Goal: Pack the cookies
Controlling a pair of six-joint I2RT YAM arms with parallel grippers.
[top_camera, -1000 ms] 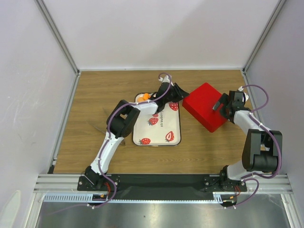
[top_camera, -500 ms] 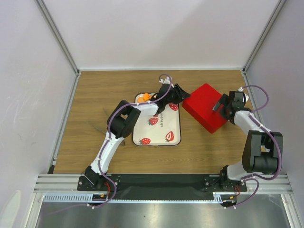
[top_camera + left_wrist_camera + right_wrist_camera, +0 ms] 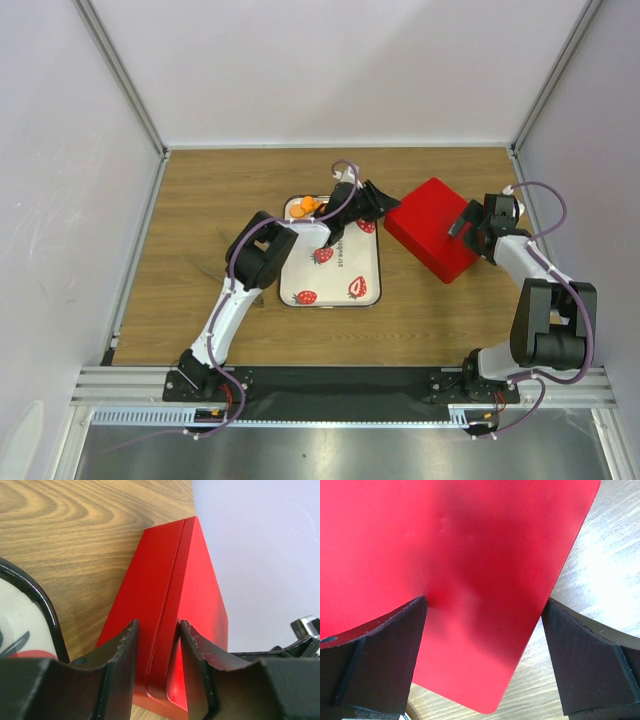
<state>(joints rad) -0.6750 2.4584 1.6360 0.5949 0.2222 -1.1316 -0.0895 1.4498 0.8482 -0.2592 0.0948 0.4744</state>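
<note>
A few orange cookies lie at the far left corner of the strawberry-print tray; other colours do not show. A closed red box lies to the right of the tray. My left gripper is at the box's left corner. In the left wrist view the gripper is narrowly open, with the box's corner and lid seam between the fingers. My right gripper is at the box's right side. In the right wrist view it is wide open, straddling the box.
The tray's black rim shows at the left of the left wrist view. White walls close the table on three sides, with the right wall close behind the right gripper. Bare wood lies left of the tray and in front of the box.
My left gripper has shifted slightly left along the box's corner. The right gripper has eased a little to the right. The box has barely moved.
</note>
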